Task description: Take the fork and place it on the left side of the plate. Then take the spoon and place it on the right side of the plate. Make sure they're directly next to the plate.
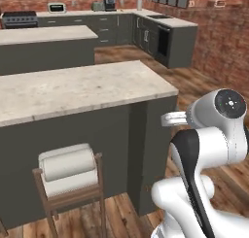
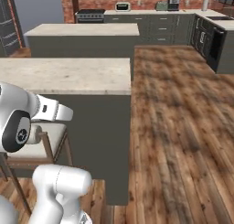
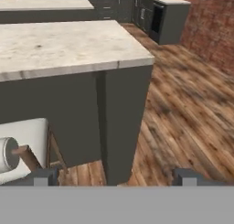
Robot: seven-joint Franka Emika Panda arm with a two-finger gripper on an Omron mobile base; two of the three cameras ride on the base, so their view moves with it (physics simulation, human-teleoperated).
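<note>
Zero steps done, judging by the bare marble island counter [image 1: 82,89]. Gripper [image 3: 116,177] wide open, empty, hovering near stool [image 1: 65,171] at the island's right end. Fork, spoon, plate whereabouts: cannot tell.

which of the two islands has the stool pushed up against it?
The nearer island, the one right ahead of the arm. The white-cushioned wooden stool stands at its dark front panel; the farther island lies behind it.

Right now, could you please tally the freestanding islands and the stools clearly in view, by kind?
Islands: 2, the near island and the far island
Stools: 1, the cushioned stool
Total: 3
</note>
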